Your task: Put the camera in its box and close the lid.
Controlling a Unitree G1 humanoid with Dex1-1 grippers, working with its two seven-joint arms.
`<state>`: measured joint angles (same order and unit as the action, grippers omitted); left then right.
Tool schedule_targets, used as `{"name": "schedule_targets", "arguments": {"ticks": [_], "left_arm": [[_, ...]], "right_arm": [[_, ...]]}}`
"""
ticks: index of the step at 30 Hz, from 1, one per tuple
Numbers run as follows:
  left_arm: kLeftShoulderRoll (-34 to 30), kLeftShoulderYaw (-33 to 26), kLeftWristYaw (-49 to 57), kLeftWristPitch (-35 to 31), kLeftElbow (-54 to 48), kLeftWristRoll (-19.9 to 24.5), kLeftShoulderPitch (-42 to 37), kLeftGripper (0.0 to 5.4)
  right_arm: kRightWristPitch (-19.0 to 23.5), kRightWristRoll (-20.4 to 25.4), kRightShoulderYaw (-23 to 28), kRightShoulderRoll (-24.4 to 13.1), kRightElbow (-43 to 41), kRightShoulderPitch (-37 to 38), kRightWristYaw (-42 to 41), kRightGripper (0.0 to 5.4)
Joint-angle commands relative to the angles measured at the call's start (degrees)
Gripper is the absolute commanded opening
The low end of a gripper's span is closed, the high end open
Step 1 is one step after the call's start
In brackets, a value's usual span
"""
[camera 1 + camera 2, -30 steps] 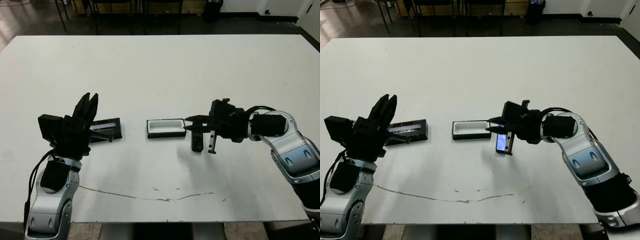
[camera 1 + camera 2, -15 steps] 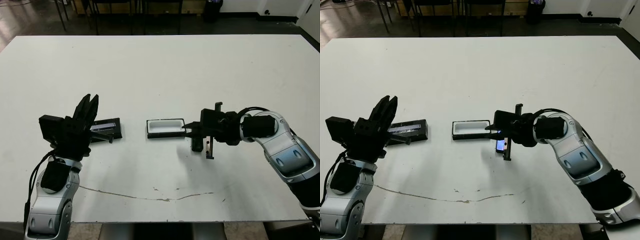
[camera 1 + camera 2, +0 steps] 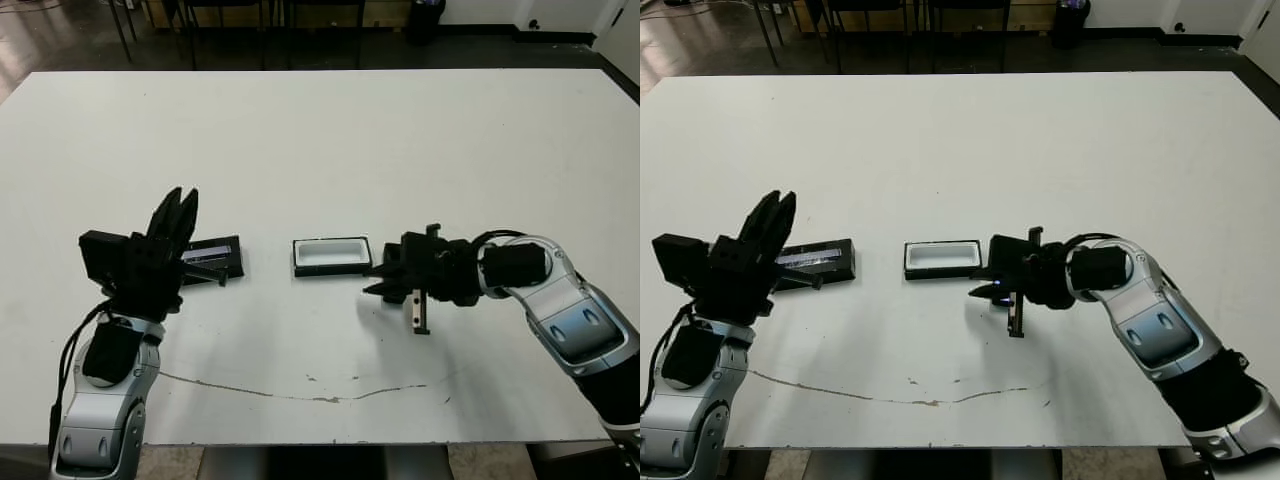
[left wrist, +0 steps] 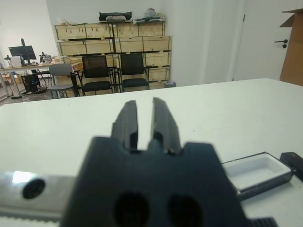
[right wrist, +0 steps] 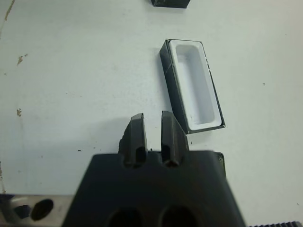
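The right end effector (image 3: 985, 288), at center-right of the right eye frame, is hovering low over the camera (image 3: 1009, 298), its fingers narrow and gripping nothing I can confirm. Just above-left, the box (image 3: 940, 258) is sitting open and empty on the worktop (image 3: 970, 150). At left, the lid (image 3: 818, 262) is lying beside the idle left end effector (image 3: 768, 222), fingers narrow. The camera pickup is still to come; next calls for grasping and carrying it to the box.

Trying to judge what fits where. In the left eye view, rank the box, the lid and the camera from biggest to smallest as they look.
1. The box and the lid look about alike; the left claw hides part of the lid.
2. The camera, mostly hidden under the right claw, shows smallest.
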<state>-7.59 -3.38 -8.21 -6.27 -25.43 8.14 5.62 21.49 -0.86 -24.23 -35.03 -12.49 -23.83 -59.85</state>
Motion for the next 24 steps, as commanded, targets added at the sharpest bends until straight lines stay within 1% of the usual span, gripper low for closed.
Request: {"name": "schedule_targets", "arguments": {"ticks": [1, 4, 6, 9, 12, 18, 24], "left_arm": [[-0.1, 0.1, 0.2, -0.9, 0.9, -0.5, 0.6, 0.0], [0.0, 0.2, 0.4, -1.2, 0.7, -0.6, 0.6, 0.0], [0.2, 0.3, 0.3, -0.7, 1.0, -0.3, 0.5, 0.0], [0.3, 0.4, 0.3, -0.5, 1.3, -0.6, 0.4, 0.0], [0.3, 0.6, 0.2, 0.2, 1.6, -1.1, 0.4, 0.0], [0.7, 0.4, 0.1, -0.2, 1.6, -0.4, 0.5, 0.0], [0.7, 0.5, 0.2, 0.6, 1.7, -0.9, 0.7, 0.0]], "right_arm": [[-0.1, -0.8, -1.1, -0.8, 1.1, 1.0, -0.5, 0.02], [-0.6, -1.5, -1.5, -1.0, 1.3, 1.2, -0.2, 0.02], [-0.1, -3.0, -2.1, -1.3, 1.1, 1.3, 0.4, 0.02], [-0.3, -5.4, -2.7, -1.7, 1.1, 1.4, 1.1, 0.02], [-0.9, -6.7, -2.8, -1.8, 1.6, 1.7, 1.6, 0.02], [-3.3, -7.2, -2.4, -2.0, 4.2, 1.6, 1.1, 0.02], [-4.0, -8.5, -2.4, -3.4, 3.5, 1.3, 0.2, 0.02]]}}
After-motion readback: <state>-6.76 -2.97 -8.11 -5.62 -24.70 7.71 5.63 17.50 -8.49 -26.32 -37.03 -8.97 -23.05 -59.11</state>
